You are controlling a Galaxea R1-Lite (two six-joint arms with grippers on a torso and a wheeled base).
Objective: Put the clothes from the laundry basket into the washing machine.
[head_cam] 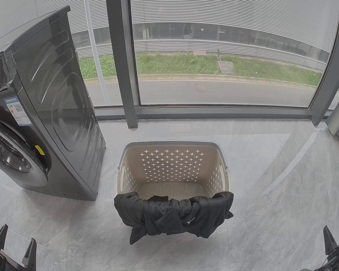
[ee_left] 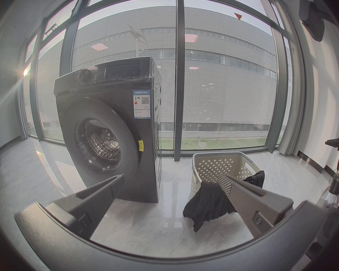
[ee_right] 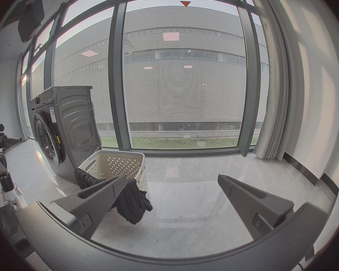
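A cream laundry basket (head_cam: 172,162) (ee_left: 222,164) (ee_right: 115,162) stands on the floor in front of me. Black clothes (head_cam: 173,215) (ee_left: 209,204) (ee_right: 132,204) hang over its near rim. The dark grey washing machine (head_cam: 60,102) (ee_left: 109,125) (ee_right: 69,125) stands to the basket's left, its round drum opening (ee_left: 100,143) behind its glass door. My left gripper (head_cam: 15,245) (ee_left: 171,181) is low at the near left, open and holding nothing. My right gripper (head_cam: 337,228) (ee_right: 171,181) is low at the near right, also open and holding nothing. Both are well short of the basket.
A tall glass window wall with dark frames (head_cam: 120,53) runs behind the basket and machine. Grey curtains (ee_right: 273,102) hang at the far right. Pale marble floor (head_cam: 275,192) spreads around the basket.
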